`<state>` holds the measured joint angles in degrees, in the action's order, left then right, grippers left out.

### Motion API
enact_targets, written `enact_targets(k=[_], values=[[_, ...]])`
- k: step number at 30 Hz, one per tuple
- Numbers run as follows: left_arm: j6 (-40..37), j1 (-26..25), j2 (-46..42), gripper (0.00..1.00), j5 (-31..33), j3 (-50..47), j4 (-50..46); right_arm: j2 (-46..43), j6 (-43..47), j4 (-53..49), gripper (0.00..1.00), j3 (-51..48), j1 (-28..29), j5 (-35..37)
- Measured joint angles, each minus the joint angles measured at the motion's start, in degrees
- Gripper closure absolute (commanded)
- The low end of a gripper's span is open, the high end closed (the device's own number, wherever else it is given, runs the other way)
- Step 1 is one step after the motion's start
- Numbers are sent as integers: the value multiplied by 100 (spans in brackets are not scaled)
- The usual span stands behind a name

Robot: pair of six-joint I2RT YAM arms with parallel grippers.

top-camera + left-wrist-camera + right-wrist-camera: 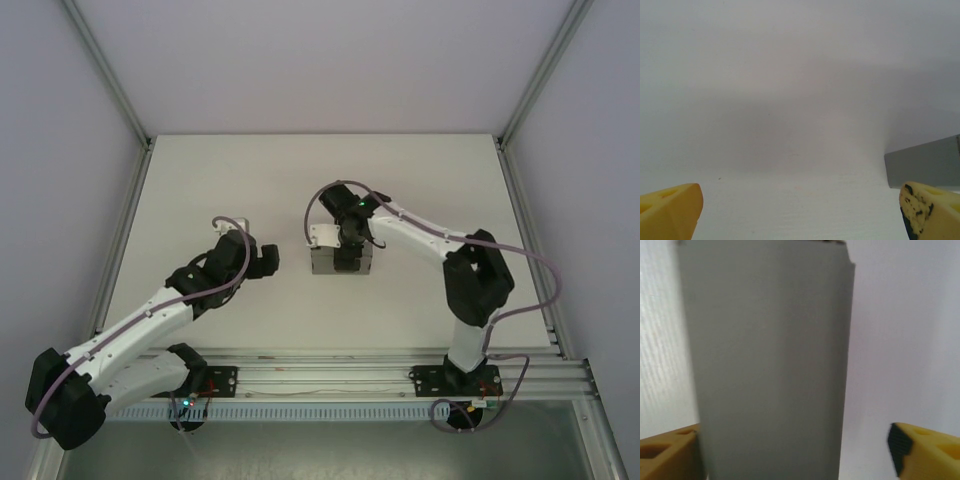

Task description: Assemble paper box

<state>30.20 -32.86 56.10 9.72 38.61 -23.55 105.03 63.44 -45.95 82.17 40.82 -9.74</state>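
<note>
**Box assembly near completion.** At centre-left of the overhead frame, the left gripper (262,258) is poised over the white table (200,180), apart from the paper box (340,263) to its right. In the left wrist view its yellow fingers (670,210) are spread wide, with nothing between them.

At the centre of the overhead frame, the box is shown already folded into a small grey rectangular body standing on the table. A pale piece (322,236) at its upper left corner is a bracket on the right arm's wrist. The work is therefore judged well advanced. Whether the ends are shut cannot be told. Just right of centre, the right gripper (350,240) hangs over the top of the box.

The layout of both arms and the box is given by the overhead view. A grey corner of the box (925,162) is added by the left wrist view, at the right edge of its frame, near the right-hand fingertip but not held. In the right wrist view a plain grey panel of the box (770,365) is shown close up between spread yellow fingers (925,450). The left-hand finger is met or overlapped by the panel, while a clear gap is left at the right-hand one, so no pinch is judged.
</note>
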Motion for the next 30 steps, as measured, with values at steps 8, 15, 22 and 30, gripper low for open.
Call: enact_targets(k=[8, 15, 22, 30], values=[[0, 0, -55, 0, -2, -109, -24, 411, -120, -120, 46, 151, 0, 81], [2, 0, -55, 0, -2, -133, -22, 289, -245, 448, 48, -160, 39, 592], [7, 0, -55, 0, 2, -133, -22, 138, -74, 2181, 47, -955, 258, 1893], [39, 0, -151, 0, 31, -133, -22, 111, 120, 3191, 16, -1502, 485, 2406]])
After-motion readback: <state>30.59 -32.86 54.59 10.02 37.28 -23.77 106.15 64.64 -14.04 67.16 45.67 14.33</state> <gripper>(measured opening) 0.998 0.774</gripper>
